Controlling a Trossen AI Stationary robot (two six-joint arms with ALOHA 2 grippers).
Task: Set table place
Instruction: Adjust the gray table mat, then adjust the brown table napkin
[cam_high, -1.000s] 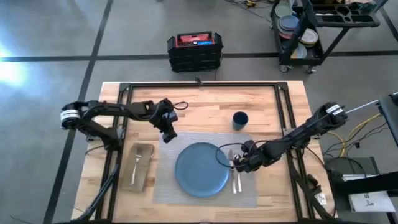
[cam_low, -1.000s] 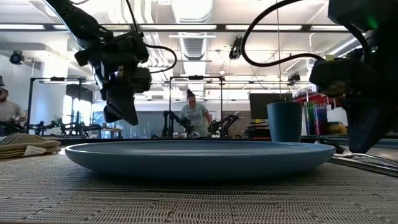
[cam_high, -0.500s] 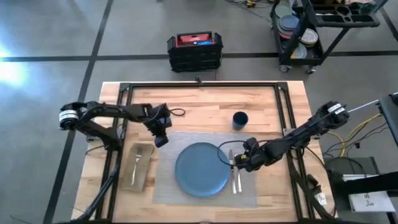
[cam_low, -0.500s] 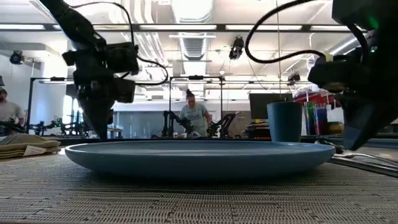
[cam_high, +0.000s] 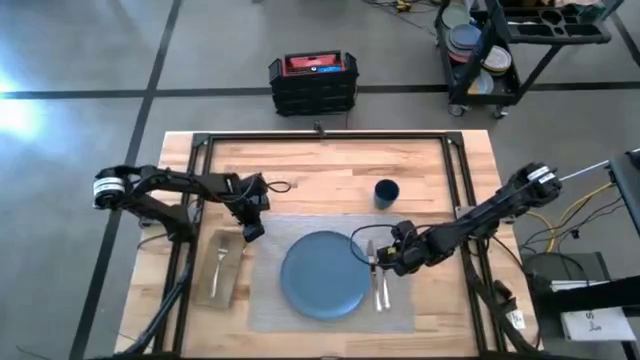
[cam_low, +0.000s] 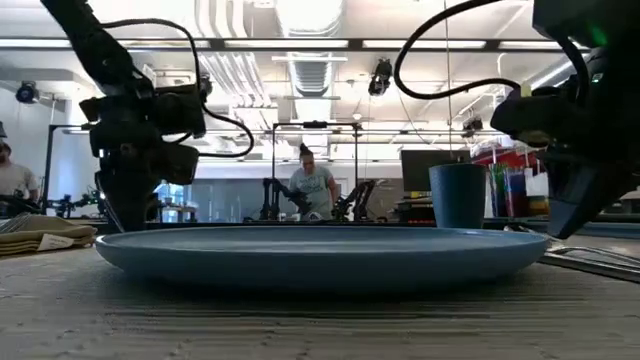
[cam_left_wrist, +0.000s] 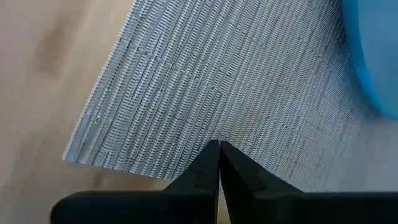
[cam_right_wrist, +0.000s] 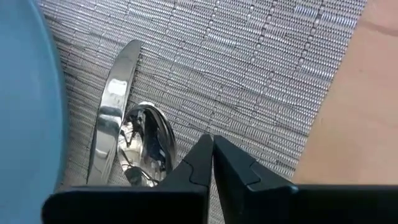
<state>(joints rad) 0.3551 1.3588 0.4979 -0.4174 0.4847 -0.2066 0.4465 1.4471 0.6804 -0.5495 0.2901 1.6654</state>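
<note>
A grey woven placemat (cam_high: 268, 300) lies on the wooden table with a round blue plate (cam_high: 323, 274) on it. A knife (cam_right_wrist: 115, 99) and a spoon (cam_right_wrist: 149, 134) lie to the right of the plate. To the left of the mat, a fork (cam_high: 219, 262) rests on a tan napkin (cam_high: 228, 285). A dark-blue cup (cam_high: 386, 192) stands beyond the mat. My left gripper (cam_left_wrist: 219, 148) is shut, low over the mat's far left corner (cam_left_wrist: 87, 146). My right gripper (cam_right_wrist: 211, 143) is shut, just over the mat beside the spoon. My left gripper points down at the placemat just inside its far left corner (cam_left_wrist: 205, 134); I cannot tell whether its shut tips touch the weave. My right gripper slants down at the mat (cam_right_wrist: 249, 124) to the right of the spoon's bowl; I cannot tell whether it touches the mat.
Black frame rails (cam_high: 205, 150) run along the table's far, left and right sides. A black cart with stacked dishes (cam_high: 480, 50) and a black-and-red case (cam_high: 313, 80) stand on the floor beyond the table. A person (cam_low: 312, 185) shows far off in the room.
My left gripper has moved toward the table's left and near edges and down, from beyond the mat's far edge to its far left corner. It stayed shut. My right gripper has kept its place beside the spoon.
</note>
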